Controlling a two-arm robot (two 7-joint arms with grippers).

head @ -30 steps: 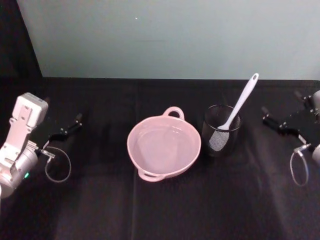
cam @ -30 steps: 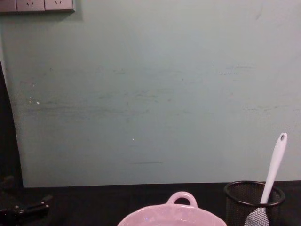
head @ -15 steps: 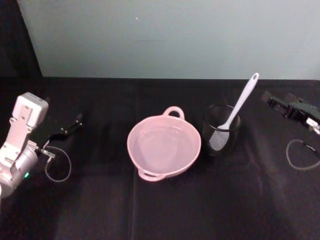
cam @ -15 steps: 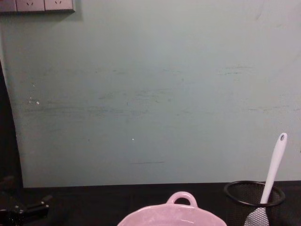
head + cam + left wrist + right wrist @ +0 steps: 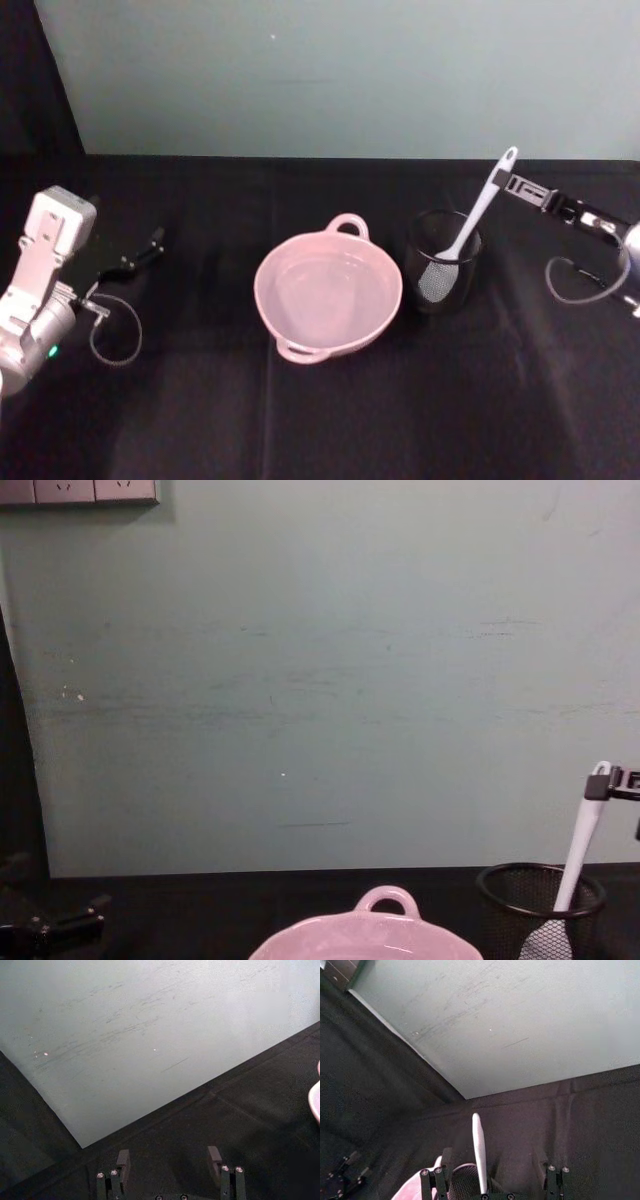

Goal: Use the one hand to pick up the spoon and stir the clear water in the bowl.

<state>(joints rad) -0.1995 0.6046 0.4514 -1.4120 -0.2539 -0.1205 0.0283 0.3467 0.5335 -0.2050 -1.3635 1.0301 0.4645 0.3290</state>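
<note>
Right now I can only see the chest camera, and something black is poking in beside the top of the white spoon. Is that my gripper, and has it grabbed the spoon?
Observer: That's the right gripper. Its wrist camera shows the fingers open, with the spoon handle between them, not pinched.
Operator: Is there water in the pink bowl? I just see its rim.
Observer: From the head camera, the bowl seems to hold clear liquid; a faint waterline shows inside.
Operator: What's my other gripper doing?
Observer: The left gripper is parked far to the left of the bowl, open and empty.
</note>
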